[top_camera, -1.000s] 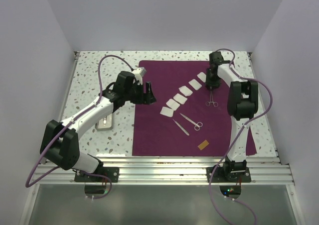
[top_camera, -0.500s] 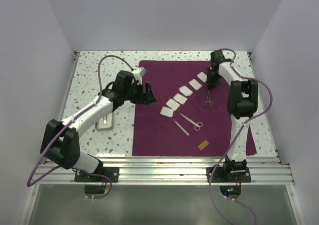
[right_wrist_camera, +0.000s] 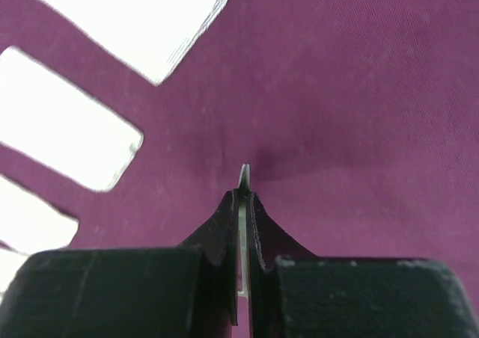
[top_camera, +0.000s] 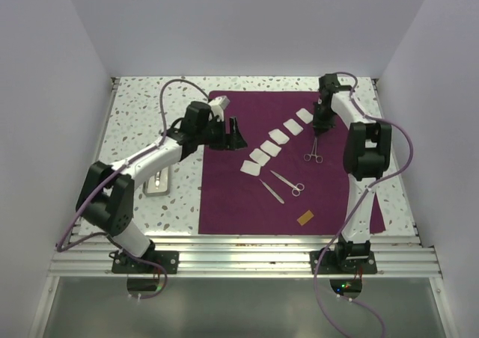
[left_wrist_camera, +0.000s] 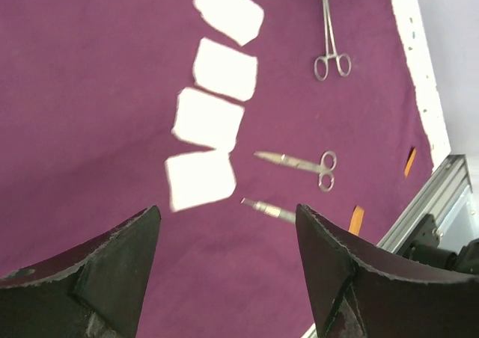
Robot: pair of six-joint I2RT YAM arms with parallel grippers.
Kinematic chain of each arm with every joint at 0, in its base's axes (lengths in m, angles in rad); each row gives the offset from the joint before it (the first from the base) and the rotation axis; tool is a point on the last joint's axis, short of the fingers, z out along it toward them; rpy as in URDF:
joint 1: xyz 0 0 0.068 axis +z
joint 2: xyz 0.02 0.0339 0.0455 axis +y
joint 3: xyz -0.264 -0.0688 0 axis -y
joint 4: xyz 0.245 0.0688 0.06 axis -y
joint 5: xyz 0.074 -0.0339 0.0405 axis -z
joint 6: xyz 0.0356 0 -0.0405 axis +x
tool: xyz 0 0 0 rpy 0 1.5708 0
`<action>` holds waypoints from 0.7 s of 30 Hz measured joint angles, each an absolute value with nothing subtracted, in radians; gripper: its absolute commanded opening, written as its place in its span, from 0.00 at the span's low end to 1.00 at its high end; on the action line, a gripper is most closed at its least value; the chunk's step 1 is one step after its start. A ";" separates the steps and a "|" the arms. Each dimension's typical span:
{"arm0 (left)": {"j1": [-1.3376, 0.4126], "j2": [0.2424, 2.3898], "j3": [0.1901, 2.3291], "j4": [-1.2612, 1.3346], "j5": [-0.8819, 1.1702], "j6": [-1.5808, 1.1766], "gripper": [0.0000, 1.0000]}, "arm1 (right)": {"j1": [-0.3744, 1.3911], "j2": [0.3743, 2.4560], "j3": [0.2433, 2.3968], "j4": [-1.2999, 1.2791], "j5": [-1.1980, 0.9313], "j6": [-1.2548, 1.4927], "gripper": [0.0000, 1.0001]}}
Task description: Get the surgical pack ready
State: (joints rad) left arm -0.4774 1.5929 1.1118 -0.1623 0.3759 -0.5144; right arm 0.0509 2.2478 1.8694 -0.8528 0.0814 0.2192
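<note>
The dark purple cloth (top_camera: 239,203) lies spread on the table, with a diagonal row of white gauze squares (top_camera: 271,149) on it. My right gripper (top_camera: 318,128) is at the cloth's far right, shut on the thin tip of the ring-handled forceps (top_camera: 315,152); a steel sliver (right_wrist_camera: 243,177) sticks out between its pads. Scissors (top_camera: 289,183) and straight tweezers (top_camera: 272,191) lie mid-cloth. My left gripper (top_camera: 232,132) hovers open over the cloth (left_wrist_camera: 90,91), with nothing between its fingers, near the gauze (left_wrist_camera: 213,120). The steel tray (top_camera: 157,182) sits on the table left of the cloth.
An orange-brown tab (top_camera: 304,217) lies near the cloth's front edge, and another tab (left_wrist_camera: 410,161) shows in the left wrist view. An aluminium rail (top_camera: 247,252) runs along the near edge. White walls enclose the speckled table (top_camera: 142,106).
My right gripper has shut on the forceps tip, and the forceps have shifted slightly left. The left arm has swung right and farther out over the cloth's left part.
</note>
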 measured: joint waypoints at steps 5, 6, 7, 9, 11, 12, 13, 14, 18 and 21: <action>-0.552 1.749 1.180 -0.015 0.382 -0.543 0.75 | 0.051 2.162 1.797 -0.845 0.056 0.220 0.00; -0.571 1.795 1.208 0.015 0.383 -0.545 0.75 | 0.051 2.148 1.783 -0.842 0.052 0.220 0.00; -0.590 1.838 1.233 0.050 0.386 -0.547 0.74 | 0.051 2.129 1.765 -0.841 0.044 0.220 0.00; -0.621 1.921 1.283 0.107 0.393 -0.550 0.73 | 0.051 2.105 1.740 -0.836 0.033 0.220 0.00; -0.648 2.004 1.346 0.144 0.408 -0.550 0.73 | 0.051 2.087 1.711 -0.826 0.027 0.219 0.00; -0.659 2.045 1.381 0.163 0.415 -0.550 0.74 | 0.051 2.079 1.696 -0.818 0.020 0.219 0.00; -0.669 2.084 1.414 0.180 0.420 -0.550 0.73 | 0.051 2.072 1.680 -0.812 0.010 0.219 0.00; -0.677 2.119 1.445 0.197 0.425 -0.550 0.73 | 0.051 2.067 1.666 -0.807 0.004 0.220 0.00; -0.701 2.233 1.561 0.223 0.436 -0.556 0.73 | 0.051 2.052 1.628 -0.793 -0.019 0.219 0.00; -0.712 2.267 1.608 0.221 0.432 -0.558 0.73 | 0.051 2.046 1.618 -0.795 -0.034 0.224 0.21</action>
State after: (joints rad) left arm -0.7120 2.2673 1.6081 0.2207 0.4324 -0.5579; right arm 0.0509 2.0460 1.6176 -0.7948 -0.0338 0.2241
